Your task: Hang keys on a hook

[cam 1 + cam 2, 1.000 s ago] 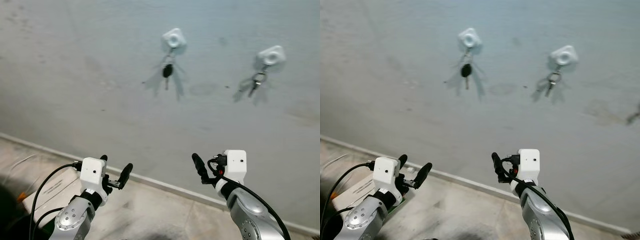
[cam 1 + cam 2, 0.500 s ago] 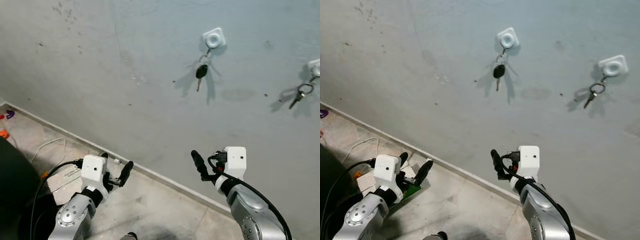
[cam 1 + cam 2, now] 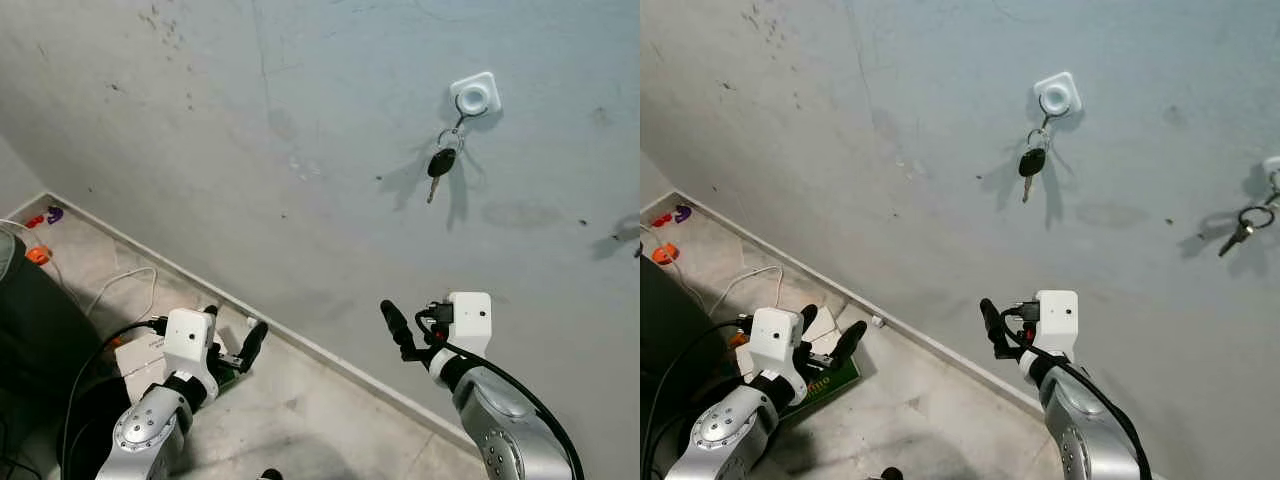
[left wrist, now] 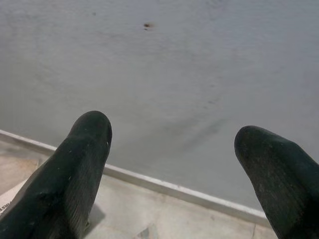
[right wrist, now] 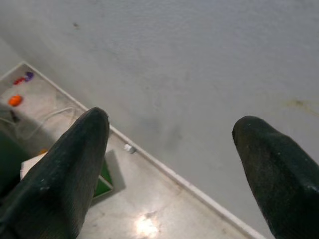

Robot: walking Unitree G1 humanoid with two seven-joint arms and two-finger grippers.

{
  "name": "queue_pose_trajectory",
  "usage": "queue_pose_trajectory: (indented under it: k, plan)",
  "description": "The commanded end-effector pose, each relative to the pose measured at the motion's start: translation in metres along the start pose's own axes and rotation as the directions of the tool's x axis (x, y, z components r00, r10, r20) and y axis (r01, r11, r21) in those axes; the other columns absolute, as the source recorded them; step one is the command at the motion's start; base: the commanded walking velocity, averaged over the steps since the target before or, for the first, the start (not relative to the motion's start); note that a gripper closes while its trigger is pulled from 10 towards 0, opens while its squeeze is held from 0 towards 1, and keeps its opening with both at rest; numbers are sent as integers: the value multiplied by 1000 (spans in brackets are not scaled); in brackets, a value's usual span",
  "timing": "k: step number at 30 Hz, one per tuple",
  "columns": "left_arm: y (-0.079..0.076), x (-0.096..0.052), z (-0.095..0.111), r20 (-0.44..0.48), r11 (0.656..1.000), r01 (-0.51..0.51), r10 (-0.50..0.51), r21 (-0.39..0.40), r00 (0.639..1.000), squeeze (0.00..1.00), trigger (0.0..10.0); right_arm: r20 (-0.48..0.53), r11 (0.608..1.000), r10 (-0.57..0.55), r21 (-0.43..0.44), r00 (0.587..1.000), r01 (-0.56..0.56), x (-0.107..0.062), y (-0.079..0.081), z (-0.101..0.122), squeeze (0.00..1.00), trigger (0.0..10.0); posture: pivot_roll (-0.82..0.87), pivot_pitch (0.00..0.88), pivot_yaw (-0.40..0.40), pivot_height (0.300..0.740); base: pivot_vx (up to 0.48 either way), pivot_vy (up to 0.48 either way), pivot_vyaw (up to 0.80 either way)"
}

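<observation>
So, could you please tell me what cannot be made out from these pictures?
- Second key set, right eye view: its hook is cut off by the frame's edge.
- Black-headed key on the white hook: too small to count the keys on its ring.
- Green-edged box, right eye view: partly hidden behind the left pincer; print too small to read.

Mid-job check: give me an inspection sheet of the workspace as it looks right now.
Surface: grey wall, scuffed, with marks.
Job's things: black-headed keys hang from the white hook; second keys hang at the right edge.
Clutter: green-and-white box on the floor; small orange and purple bits by the skirting.
Grippers: left claw and right claw open, empty, held low.
Cables: white cable on the floor.
Surroundings: dark object at left.
</observation>
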State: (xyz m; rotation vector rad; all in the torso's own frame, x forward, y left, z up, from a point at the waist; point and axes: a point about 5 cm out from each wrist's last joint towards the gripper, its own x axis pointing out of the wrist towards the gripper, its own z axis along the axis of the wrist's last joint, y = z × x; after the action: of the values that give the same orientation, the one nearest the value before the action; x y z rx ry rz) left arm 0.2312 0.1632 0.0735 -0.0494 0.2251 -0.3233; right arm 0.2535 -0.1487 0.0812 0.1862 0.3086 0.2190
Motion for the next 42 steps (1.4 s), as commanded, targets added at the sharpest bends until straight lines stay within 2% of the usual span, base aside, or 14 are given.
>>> queue_pose_trajectory:
  k: [1, 7, 18, 20, 22, 27, 42]
  plan:
    - [3, -3, -4, -24, 1000, -15, 15, 2, 1000, 0, 10000, -14, 1000, 8, 8, 1000, -8, 1, 1, -2, 0, 10000, -6, 111, 0, 740, 0, 0, 800]
    - [3, -3, -3, -20, 1000, -19, 19, 7, 1000, 0, 10000, -8, 1000, 12, 13, 1000, -12, 1, 1, -1, 0, 10000, -3, 111, -1, 740, 0, 0, 742]
    - [3, -2, -2, -9, 999, -29, 29, 20, 1000, 0, 10000, -11, 1000, 22, -14, 1000, -22, 0, 0, 2, 0, 10000, 1, 93, 3, 740, 0, 0, 0]
    - [4, -3, 3, 8, 999, -33, 33, 35, 999, 0, 10000, -10, 999, 38, -33, 999, -39, -1, 1, 5, 0, 10000, 2, 88, 5, 740, 0, 0, 0]
    - [10, -1, 11, 40, 996, -82, 80, 40, 996, 0, 10000, 1, 997, 57, -54, 998, -57, -2, 0, 11, 0, 10000, 7, 85, 4, 740, 0, 0, 641]
    - [15, 3, 12, 41, 994, -96, 94, 52, 995, 0, 10000, -3, 998, 53, -41, 999, -53, -2, -2, 10, 0, 10000, 12, 74, 4, 740, 0, 0, 644]
    - [12, 11, 11, 35, 995, -94, 92, 38, 995, 0, 10000, -20, 996, 71, -45, 997, -72, 3, 0, 6, 0, 10000, 7, 58, 3, 740, 0, 59, 0]
